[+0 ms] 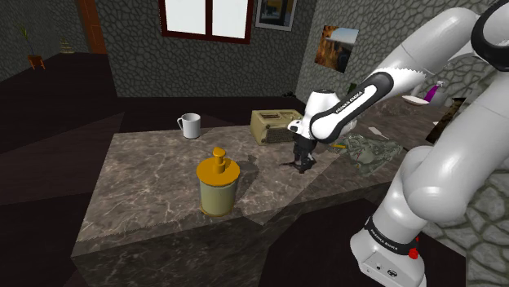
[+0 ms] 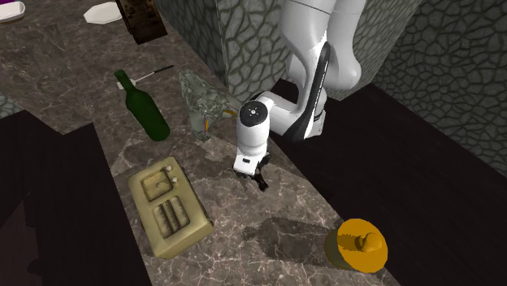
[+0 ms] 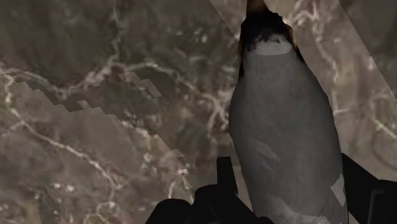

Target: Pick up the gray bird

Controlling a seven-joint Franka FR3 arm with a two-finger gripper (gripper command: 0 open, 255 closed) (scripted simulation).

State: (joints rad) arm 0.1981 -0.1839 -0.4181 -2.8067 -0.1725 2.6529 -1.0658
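The gray bird point(image 3: 280, 114), with a dark head and an orange-brown patch near its beak, lies on the brown marble counter point(image 3: 95, 95). It sits lengthwise between my black fingers, and the fingers point(image 3: 224, 175) do not yet press against its sides. My gripper point(image 3: 286, 175) is still open around it. In the shoulder view the gripper point(image 1: 303, 161) points straight down at the counter's middle, right of the jar. In the second exterior view the gripper point(image 2: 258, 177) touches down beside the beige radio, with the bird mostly hidden under the hand.
A jar with a yellow lid point(image 1: 218, 186) stands near the counter's front edge. A white mug point(image 1: 190, 125) and a beige radio point(image 1: 276, 125) sit further back. A green bottle point(image 2: 144, 107) and a crumpled greenish object point(image 2: 203, 101) lie beyond the gripper.
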